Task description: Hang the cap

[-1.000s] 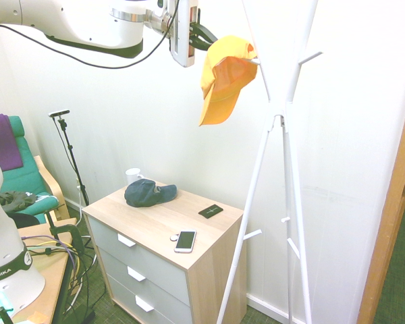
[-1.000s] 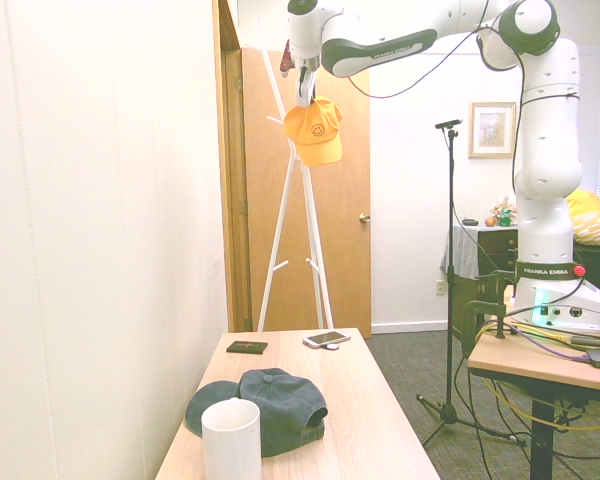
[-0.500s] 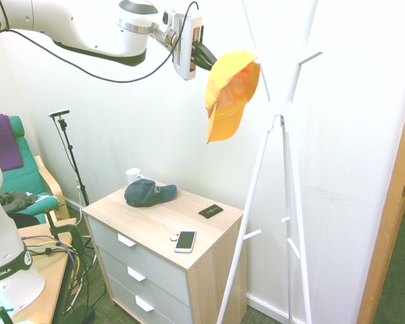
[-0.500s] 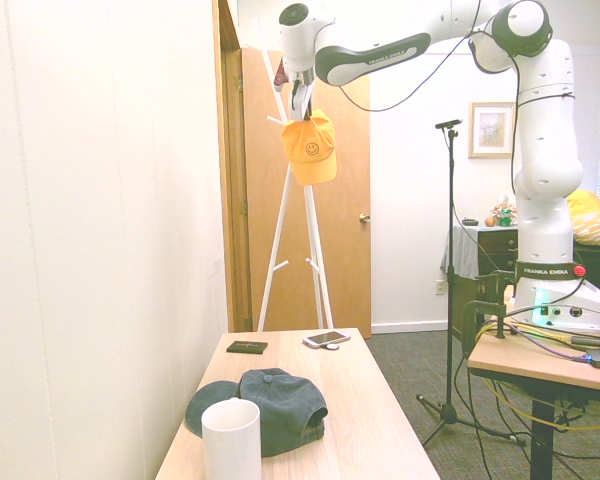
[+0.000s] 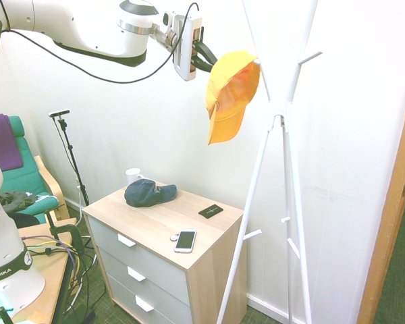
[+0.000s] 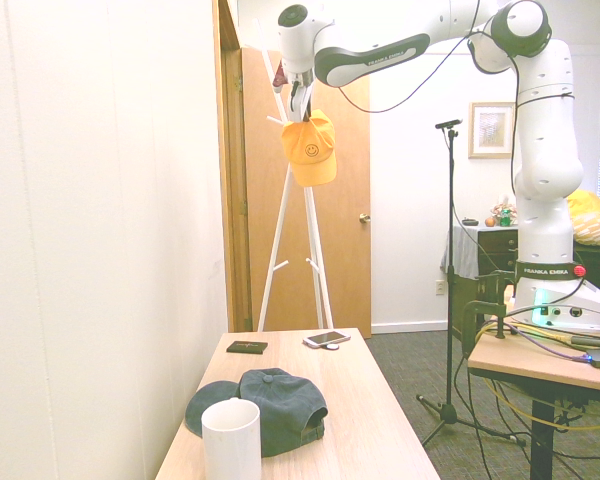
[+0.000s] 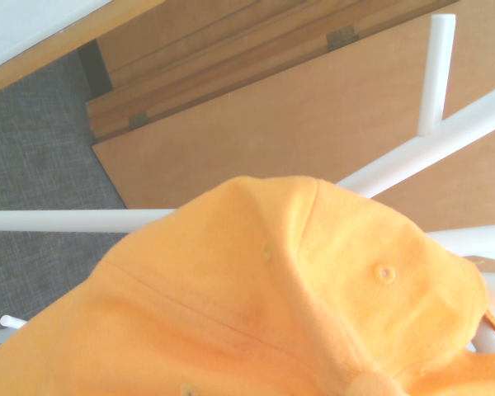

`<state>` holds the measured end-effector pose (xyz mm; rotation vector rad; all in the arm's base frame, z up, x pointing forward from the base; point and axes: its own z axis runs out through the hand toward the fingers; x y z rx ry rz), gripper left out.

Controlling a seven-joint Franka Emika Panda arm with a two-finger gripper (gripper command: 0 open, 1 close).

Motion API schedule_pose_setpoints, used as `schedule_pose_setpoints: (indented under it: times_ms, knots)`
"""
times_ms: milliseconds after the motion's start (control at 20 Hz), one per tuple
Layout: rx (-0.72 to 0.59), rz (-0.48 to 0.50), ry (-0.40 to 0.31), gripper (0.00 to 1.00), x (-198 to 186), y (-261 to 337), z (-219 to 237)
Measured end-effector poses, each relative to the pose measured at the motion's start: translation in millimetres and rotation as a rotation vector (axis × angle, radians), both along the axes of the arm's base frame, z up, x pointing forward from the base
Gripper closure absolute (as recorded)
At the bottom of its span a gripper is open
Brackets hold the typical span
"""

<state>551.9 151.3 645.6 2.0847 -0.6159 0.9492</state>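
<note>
The cap point(image 5: 231, 91) hangs over a peg of the white coat stand point(image 5: 278, 128), brim down. The tool point(image 5: 206, 57) is directly behind its crown; grip still closed, cap not yet released.

Two baseball caps are present: one orange-yellow cap point(image 5: 231, 91) and one dark navy cap point(image 5: 148, 193). One white mug point(image 6: 231, 440), one smartphone point(image 5: 185, 240) and one flat black item point(image 5: 210, 211) are on one three-drawer chest point(image 5: 148, 270). One white coat stand point(image 5: 277, 128), one green armchair point(image 5: 20, 179) and one framed picture point(image 6: 492, 129) complete the count.
</note>
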Motion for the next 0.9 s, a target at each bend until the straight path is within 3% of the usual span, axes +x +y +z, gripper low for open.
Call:
schedule_pose_setpoints:
  times_ms: [550, 900]
  knots:
    - [0.064, -0.003, -0.018, 0.00, -5, 8, 2]
    - [0.445, -0.017, 0.063, 0.00, -10, 18, 14]
